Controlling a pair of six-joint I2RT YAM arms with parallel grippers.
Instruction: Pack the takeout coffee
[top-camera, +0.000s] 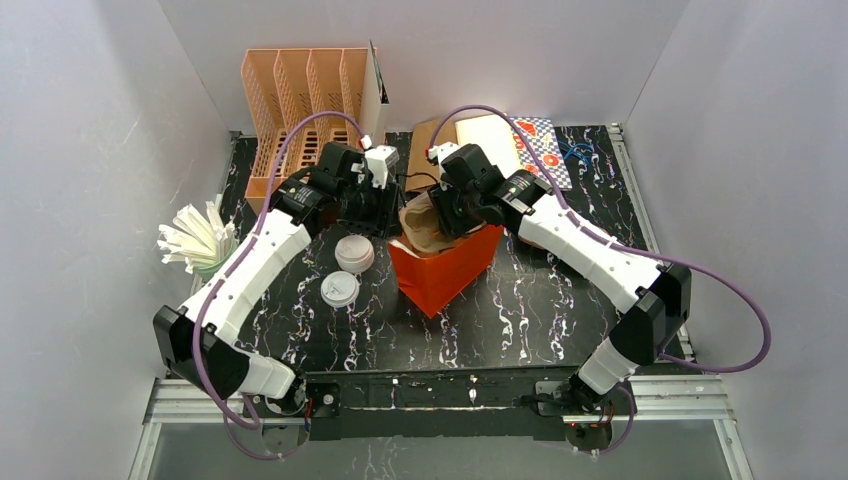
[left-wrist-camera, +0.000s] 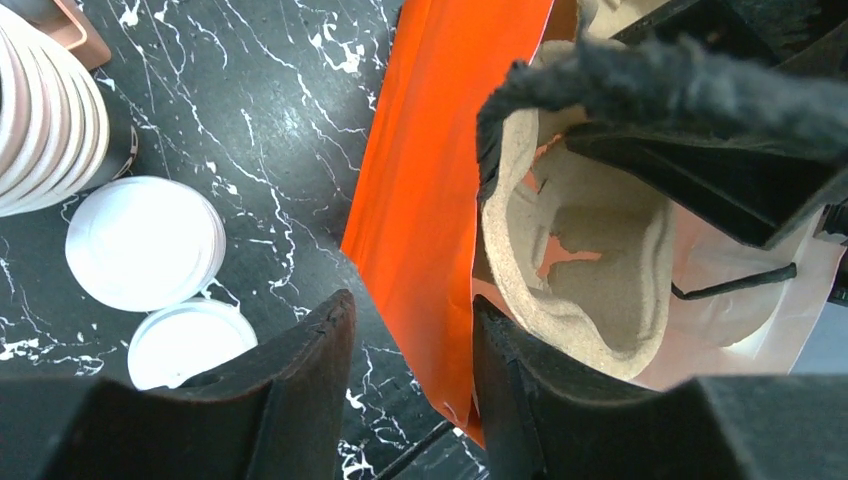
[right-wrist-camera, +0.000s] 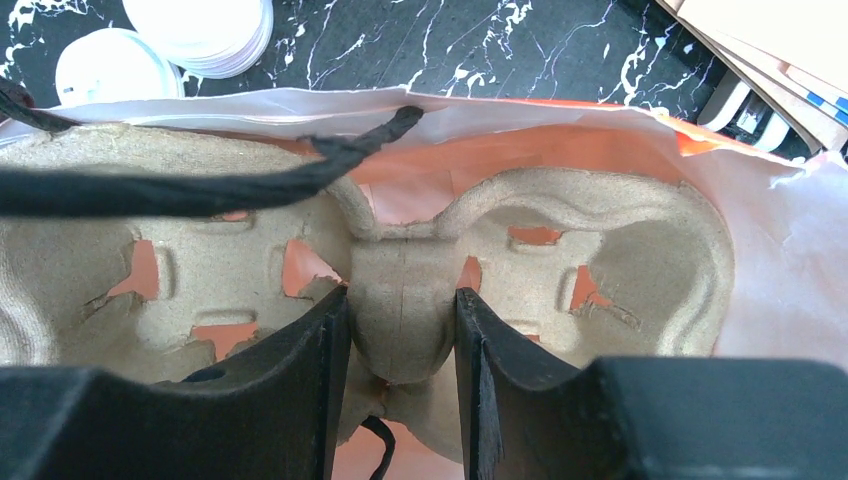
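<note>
No takeout coffee shows in any view. An orange paper bag (top-camera: 445, 270) stands open at the table's middle, with a pulp cup carrier (top-camera: 420, 228) tilted in its mouth. The carrier's cup wells (right-wrist-camera: 620, 250) are vacant. My right gripper (right-wrist-camera: 400, 295) is shut on the carrier's centre post, above the bag (top-camera: 452, 215). My left gripper (left-wrist-camera: 412, 300) is open astride the bag's left wall (left-wrist-camera: 430, 150); the wall lies against the right finger, and the left finger stands apart. A black cord handle (right-wrist-camera: 200, 190) crosses over the carrier.
Left of the bag are a stack of white lids (top-camera: 353, 253) and a loose white lid (top-camera: 339, 289). A peach file organiser (top-camera: 300, 110) stands at the back left, a holder of white sticks (top-camera: 195, 240) at the far left, flat paper bags (top-camera: 500, 135) behind.
</note>
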